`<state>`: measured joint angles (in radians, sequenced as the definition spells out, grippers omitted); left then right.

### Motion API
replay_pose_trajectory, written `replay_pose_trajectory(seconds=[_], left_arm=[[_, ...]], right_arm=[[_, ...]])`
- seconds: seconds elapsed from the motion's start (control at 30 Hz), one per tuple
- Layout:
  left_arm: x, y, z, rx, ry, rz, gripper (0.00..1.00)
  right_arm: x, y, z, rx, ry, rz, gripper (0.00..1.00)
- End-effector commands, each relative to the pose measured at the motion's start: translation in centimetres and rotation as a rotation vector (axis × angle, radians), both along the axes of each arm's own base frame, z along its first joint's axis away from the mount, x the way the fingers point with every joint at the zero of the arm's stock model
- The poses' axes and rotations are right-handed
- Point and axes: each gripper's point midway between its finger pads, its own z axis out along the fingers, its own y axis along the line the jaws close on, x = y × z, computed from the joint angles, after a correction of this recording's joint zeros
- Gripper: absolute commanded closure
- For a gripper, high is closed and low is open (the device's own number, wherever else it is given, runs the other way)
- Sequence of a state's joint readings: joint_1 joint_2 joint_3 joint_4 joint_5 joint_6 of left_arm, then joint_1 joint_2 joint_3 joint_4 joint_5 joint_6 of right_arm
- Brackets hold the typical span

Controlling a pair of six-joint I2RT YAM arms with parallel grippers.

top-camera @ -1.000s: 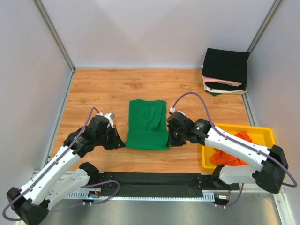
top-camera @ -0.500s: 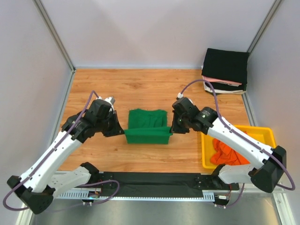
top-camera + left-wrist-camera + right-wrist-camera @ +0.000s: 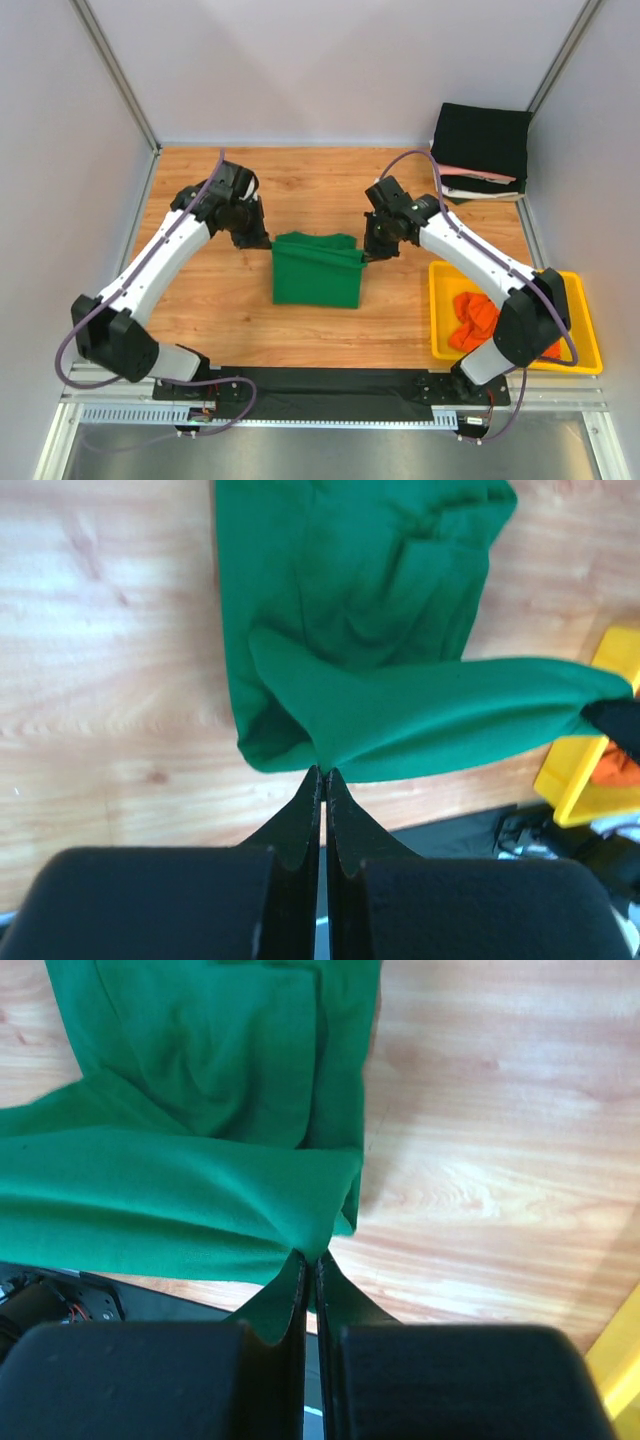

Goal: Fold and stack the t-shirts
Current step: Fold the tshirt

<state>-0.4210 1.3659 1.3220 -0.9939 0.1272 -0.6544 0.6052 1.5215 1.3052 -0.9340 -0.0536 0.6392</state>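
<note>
A green t-shirt (image 3: 318, 272) lies on the wooden table, its near edge lifted and carried over its far part. My left gripper (image 3: 270, 240) is shut on the shirt's left corner; in the left wrist view (image 3: 322, 772) the cloth (image 3: 400, 670) stretches away to the right. My right gripper (image 3: 366, 254) is shut on the right corner; in the right wrist view (image 3: 311, 1254) the cloth (image 3: 190, 1160) stretches to the left. The held edge hangs taut between both grippers above the table.
A stack of folded shirts, black on top (image 3: 482, 142), sits at the far right corner. A yellow bin (image 3: 572, 300) at the right holds an orange shirt (image 3: 472, 316). Grey walls enclose the table on three sides.
Both grippers have carried the shirt's near edge away from the arms' bases toward the far edge, folding it over; the shirt's outline has shortened.
</note>
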Motion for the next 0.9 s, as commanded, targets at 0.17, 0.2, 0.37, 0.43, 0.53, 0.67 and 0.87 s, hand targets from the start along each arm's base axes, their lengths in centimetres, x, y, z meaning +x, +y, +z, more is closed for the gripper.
replay_pose_trajectory(seconds=[0.17, 0.2, 0.37, 0.43, 0.53, 0.67, 0.87], left_arm=[[9.4, 1.4, -3.1, 0.042, 0.089, 0.029, 1.0], [10.5, 1.5, -3.8, 0.048, 0.11, 0.023, 1.0], [17.6, 2.0, -9.5, 0.058, 0.254, 0.024, 0.5], [17.6, 2.3, -11.6, 0.065, 0.359, 0.006, 0.48], [19.1, 2.7, -9.1, 0.085, 0.256, -0.003, 0.43], [17.1, 3.1, -8.2, 0.072, 0.203, -0.023, 0.43], [12.7, 4.6, -6.1, 0.116, 0.195, -0.044, 0.5]], right_arm=[[7.3, 0.6, -1.0, -0.012, 0.014, 0.054, 1.0], [8.2, 0.7, -1.4, -0.012, 0.019, 0.057, 0.99], [14.6, 1.7, -4.7, -0.027, 0.075, 0.099, 0.28], [16.2, 1.0, -4.5, -0.068, 0.069, 0.075, 0.18], [15.4, 0.1, -4.2, -0.079, 0.044, 0.071, 0.14], [13.7, 0.9, -4.6, 0.032, -0.015, 0.086, 0.12], [10.4, 2.0, -8.0, 0.156, 0.034, 0.141, 0.11]])
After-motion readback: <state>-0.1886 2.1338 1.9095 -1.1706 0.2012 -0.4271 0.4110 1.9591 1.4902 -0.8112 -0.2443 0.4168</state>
